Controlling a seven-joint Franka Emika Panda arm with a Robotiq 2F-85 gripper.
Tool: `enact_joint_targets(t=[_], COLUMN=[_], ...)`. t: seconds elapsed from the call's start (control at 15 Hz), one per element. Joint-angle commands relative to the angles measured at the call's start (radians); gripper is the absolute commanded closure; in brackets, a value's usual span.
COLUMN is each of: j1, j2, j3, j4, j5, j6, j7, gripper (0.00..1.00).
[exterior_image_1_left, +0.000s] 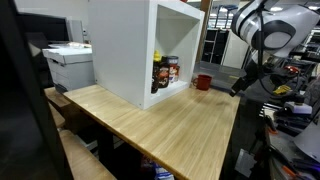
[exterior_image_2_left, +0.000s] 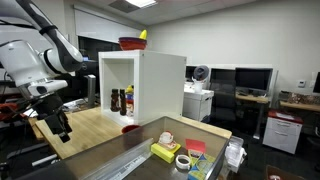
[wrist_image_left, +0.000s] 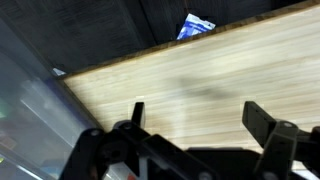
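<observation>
Risk: the fingers (wrist_image_left: 137, 112) hung close by the table (exterior_image_1_left: 170, 125) edge. A careless drop or sideways sweep could strike the wood, or knock the red cup (exterior_image_1_left: 203, 82), which stood on the table just beside the open white cabinet (exterior_image_1_left: 125, 45). Fingers spread fully wide, released, holding and touching nothing. Bottles (exterior_image_1_left: 165, 72) stood inside the cabinet.
</observation>
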Motion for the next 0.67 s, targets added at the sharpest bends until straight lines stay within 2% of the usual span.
enact_joint_targets(t=[0.0, 0.4, 0.47, 0.6], j1=[0.049, 0.097, 0.068, 0.07], j2=[0.044, 0.06, 0.064, 0.073], j3=[-0.048, -0.105, -0.066, -0.07], j4=[-0.01, -0.01, -0.011, -0.011], j5=[0.011, 0.011, 0.011, 0.01], j6=[0.005, 0.005, 0.005, 0.004], j7=[-0.019, -0.022, -0.007, 0.001], gripper=[0.0, 0.0, 0.0, 0.0])
